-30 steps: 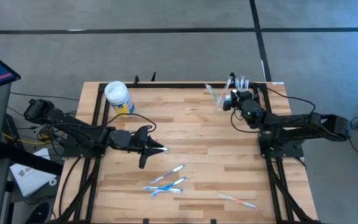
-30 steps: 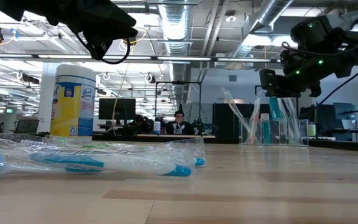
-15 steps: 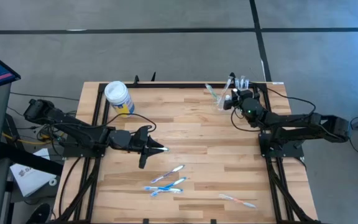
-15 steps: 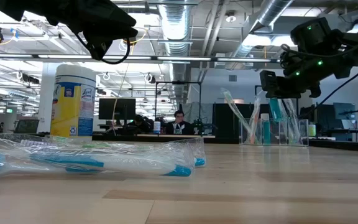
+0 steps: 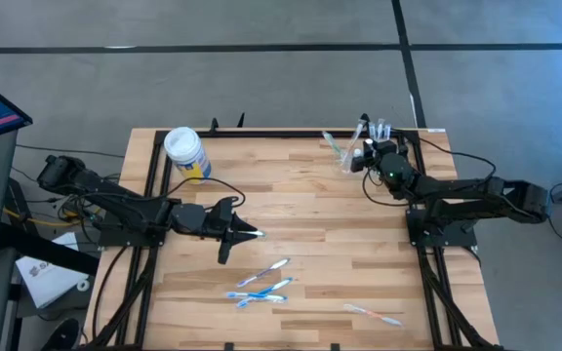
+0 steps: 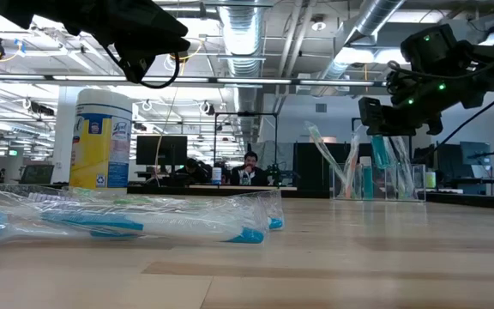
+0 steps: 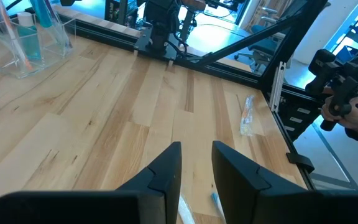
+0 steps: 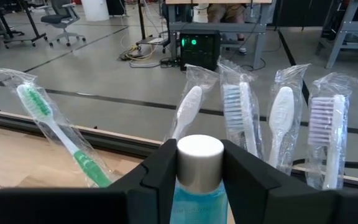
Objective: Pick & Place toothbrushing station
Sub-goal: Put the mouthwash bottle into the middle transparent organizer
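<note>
Right tool [image 8: 199,151] sits part open around the silver cap of a blue bottle [image 8: 199,190], one jaw on each side of it. The bottle hangs upright at the top of the toothbrushing station [image 6: 376,182]. That clear cup stands at the desk's [image 5: 320,219] far right corner, directly beneath and just ahead of this tool. Its long axis is vertical, so any lift or release would probably have to run straight up along it. Wrapped toothbrushes [image 8: 232,121] stand in the station just beyond the bottle, and a green one [image 8: 55,134] leans away to one side; they crowd the cap closely and could be brushed on the way out. Farther out, loose wrapped brushes [image 5: 263,285] lie flat near the desk's front edge. Left tool [image 5: 247,232] hangs over the middle of the desk, narrowly open and empty, well apart from the station, so the right arm is clearly the nearer one.
</note>
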Robot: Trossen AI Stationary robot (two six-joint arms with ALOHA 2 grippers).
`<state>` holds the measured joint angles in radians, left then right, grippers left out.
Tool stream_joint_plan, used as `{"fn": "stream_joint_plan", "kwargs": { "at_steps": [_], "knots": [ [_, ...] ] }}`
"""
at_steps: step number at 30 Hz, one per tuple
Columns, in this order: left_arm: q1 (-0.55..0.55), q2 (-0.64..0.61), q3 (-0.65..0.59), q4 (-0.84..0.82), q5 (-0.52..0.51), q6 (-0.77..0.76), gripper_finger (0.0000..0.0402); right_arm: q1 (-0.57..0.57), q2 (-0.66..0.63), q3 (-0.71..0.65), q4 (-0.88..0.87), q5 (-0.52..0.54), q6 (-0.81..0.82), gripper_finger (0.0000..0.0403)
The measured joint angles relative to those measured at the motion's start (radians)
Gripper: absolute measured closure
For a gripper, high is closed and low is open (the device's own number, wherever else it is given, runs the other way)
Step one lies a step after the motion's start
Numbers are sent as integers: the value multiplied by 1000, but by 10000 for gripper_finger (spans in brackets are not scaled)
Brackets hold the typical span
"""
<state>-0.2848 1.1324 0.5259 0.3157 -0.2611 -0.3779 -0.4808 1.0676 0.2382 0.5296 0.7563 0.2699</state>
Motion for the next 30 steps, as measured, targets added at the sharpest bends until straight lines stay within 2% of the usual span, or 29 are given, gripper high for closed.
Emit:
{"fn": "stream_joint_plan", "kwargs": {
  "at_steps": [10, 30],
  "knots": [
    [0, 0, 0, 0, 0, 0, 317, 2, 0, 0, -75, -3, 19, 297],
    [0, 0, 0, 0, 0, 0, 317, 3, 4, 0, -114, -46, 71, 298]
  ]
}}
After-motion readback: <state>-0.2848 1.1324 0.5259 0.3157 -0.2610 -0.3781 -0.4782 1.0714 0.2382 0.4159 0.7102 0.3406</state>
